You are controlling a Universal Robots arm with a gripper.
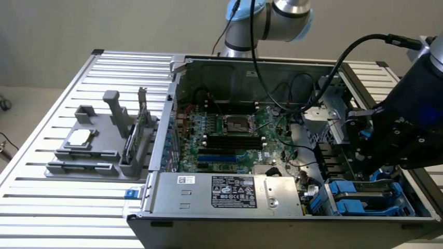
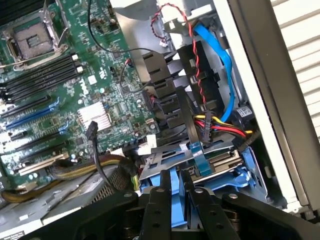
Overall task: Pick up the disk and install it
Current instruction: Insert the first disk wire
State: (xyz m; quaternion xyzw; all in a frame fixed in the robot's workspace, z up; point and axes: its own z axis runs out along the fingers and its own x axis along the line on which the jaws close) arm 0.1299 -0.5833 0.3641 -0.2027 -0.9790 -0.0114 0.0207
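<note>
Gripper [image 2: 176,176] is sitting low in the drive-bay corner of the open computer case [image 1: 277,231]. Its two black fingers [image 2: 159,200] are standing nearly together and pinching the blue front edge of the disk [image 2: 231,176] between them. One disk: it is lying flat in the bay, with blue carrier frame showing on both sides of the fingers. In the exterior view this bay is lying at the case's near corner on the exterior view's right, under the arm's black wrist block [image 1: 405,124].

Just past the disk, cables are crossing:
- one yellow-red-black power bundle [image 2: 222,122]
- one flat blue data cable [image 2: 220,65]
- one twisted red-and-black wire [image 2: 192,45]

One black plug [image 2: 91,131] on a loose lead is hanging over the board.

Further in, one green motherboard [image 2: 75,100] is lying on the case floor. It is carrying one finned silver heatsink [image 2: 93,116], one CPU socket [image 2: 32,42] and four black memory slots [image 2: 42,80]. One grey power supply [image 1: 229,193] with a label is sitting along the case's near edge.

Case is resting on one slatted metal table [image 1: 41,207]. At the exterior view's left, beside the case, one grey fixture [image 1: 97,155] is holding one small pale square chip [image 1: 80,136] and one circuit card [image 1: 142,129] standing on edge. One grey-and-blue robot arm [image 1: 277,13] is rising at the far side.
</note>
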